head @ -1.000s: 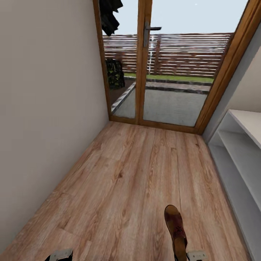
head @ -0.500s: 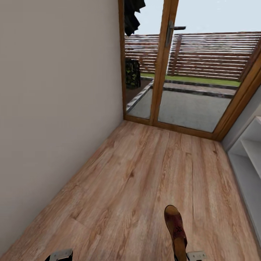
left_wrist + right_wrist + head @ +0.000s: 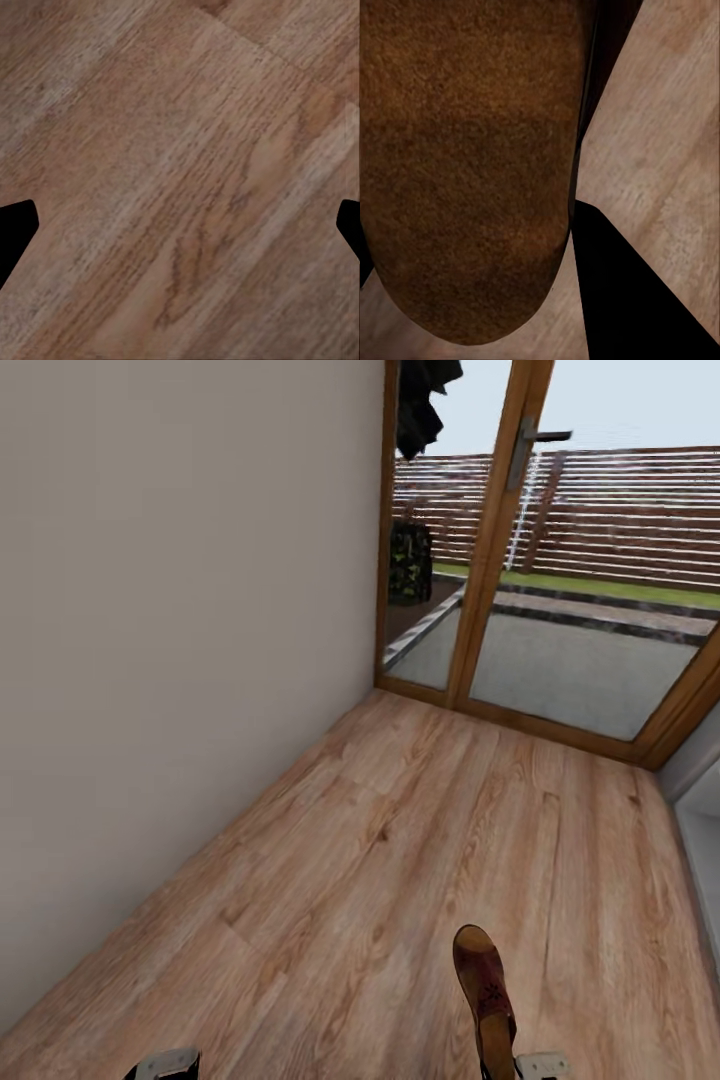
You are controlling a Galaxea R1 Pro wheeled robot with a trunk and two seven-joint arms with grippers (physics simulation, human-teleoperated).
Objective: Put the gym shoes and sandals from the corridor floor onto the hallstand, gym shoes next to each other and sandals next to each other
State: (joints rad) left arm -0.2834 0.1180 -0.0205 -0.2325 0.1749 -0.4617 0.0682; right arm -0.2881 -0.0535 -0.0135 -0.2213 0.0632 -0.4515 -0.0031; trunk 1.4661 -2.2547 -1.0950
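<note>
While the right hand [image 3: 505,1060] clamps one sandal [image 3: 485,985] at the head view's lower edge, its dark brown toe juts forward above the corridor floor [image 3: 400,860]. Close up, the right wrist view adds the sandal's [image 3: 465,172] fuzzy, lighter brown footbed. From the left wrist view, the left hand [image 3: 180,225] has its fingertips [image 3: 15,232] wide apart over bare planks.

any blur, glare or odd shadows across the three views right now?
Head view: sharp, flat even light, no glare on the glass door; the corridor floor shows crisp grain. Left wrist view: floor grain soft, slightly blurred. Right wrist view: the sandal sits too close, fuzzy texture, with a solid black shape beside it.
</note>
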